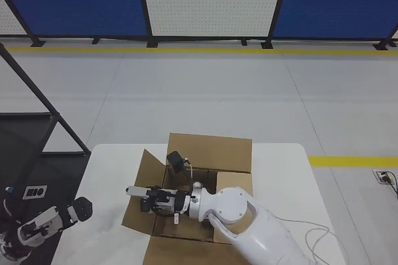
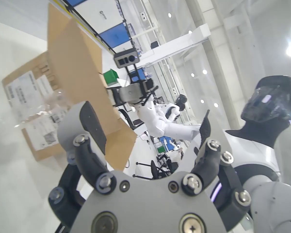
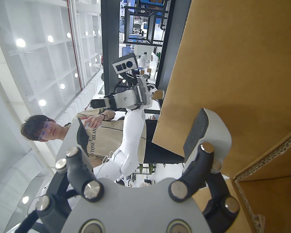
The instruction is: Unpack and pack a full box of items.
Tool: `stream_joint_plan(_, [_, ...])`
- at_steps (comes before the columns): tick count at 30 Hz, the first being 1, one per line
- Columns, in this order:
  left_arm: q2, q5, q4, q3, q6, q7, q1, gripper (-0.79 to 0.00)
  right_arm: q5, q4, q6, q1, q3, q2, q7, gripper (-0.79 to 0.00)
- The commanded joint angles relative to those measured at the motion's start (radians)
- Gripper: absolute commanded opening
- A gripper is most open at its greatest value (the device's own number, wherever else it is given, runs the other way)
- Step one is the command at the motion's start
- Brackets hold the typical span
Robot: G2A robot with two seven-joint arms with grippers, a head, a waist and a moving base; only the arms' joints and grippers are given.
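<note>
1 white table point(image 1: 288, 173) stands on a pale grey floor point(image 1: 205, 93) crossed by yellow lines point(image 1: 186, 48). Blue and white partition panels point(image 1: 212, 16) run along the far side of the room, and a black metal frame point(image 1: 20, 115) stands off the table's far left corner. The cardboard box point(image 1: 209, 151) sits at the middle of the table with its flaps open, the near flap reaching the table's near edge. The right arm point(image 1: 242, 212) lies across the open box from the near right. The right gripper point(image 1: 136, 197) is over the box's left flap, fingers spread with nothing between them. Under that arm the box's inside is in shadow, so its contents cannot be told. The left arm point(image 1: 50, 225) is off the table's near left corner, apart from the box.

From the left wrist view the cardboard box point(image 2: 26, 73) presents an outer wall bearing several white labels point(image 2: 21, 90), with 1 flap raised above it. The right gripper point(image 2: 112, 96) sits farther off above the rim. The left gripper point(image 2: 148, 112) is wide open and empty, clear of the box. The right wrist view gives the plain brown inner face of a flap of the cardboard box point(image 3: 232, 61), just beside the right gripper point(image 3: 139, 118). It also gives the corrugated cut edge point(image 3: 269, 161) at 1 box corner, and the left gripper point(image 3: 99, 103) well beyond.
</note>
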Motion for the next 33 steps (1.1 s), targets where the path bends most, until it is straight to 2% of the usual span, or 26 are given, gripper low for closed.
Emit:
stream_joint_plan(1, [0.003, -0.024, -0.012, 0.002, 0.042, -0.057, -0.017, 0.000, 0.010, 0.017, -0.007, 0.008, -0.005, -0.008, 0.008, 0.000])
stream_joint_plan(5, [0.005, -0.055, -0.026, 0.016, 0.091, -0.112, -0.051, 0.000, 0.029, 0.049, -0.032, 0.024, -0.011, -0.021, 0.039, 0.000])
stream_joint_plan(9, [0.005, -0.049, -0.012, 0.042, 0.121, -0.109, -0.088, 0.000, 0.040, 0.072, -0.049, 0.034, -0.011, -0.032, 0.064, 0.000])
stream_joint_plan(19, [0.000, 0.034, 0.034, 0.121, 0.120, -0.080, -0.132, 0.000, 0.069, 0.134, -0.063, 0.048, 0.002, -0.049, 0.145, 0.000])
stream_joint_plan(23, [-0.007, 0.001, 0.046, 0.150, 0.113, -0.069, -0.137, 0.000, 0.063, 0.169, -0.037, 0.053, -0.006, -0.062, 0.102, 0.000])
stream_joint_plan(28, [-0.015, -0.050, 0.050, 0.145, 0.050, -0.039, -0.128, 0.000, 0.075, 0.202, -0.038, 0.049, 0.007, -0.072, 0.069, 0.000])
stream_joint_plan(33, [-0.022, -0.106, 0.072, 0.081, -0.038, 0.036, -0.093, 0.000, 0.029, 0.192, -0.033, 0.039, 0.018, -0.073, 0.027, 0.000])
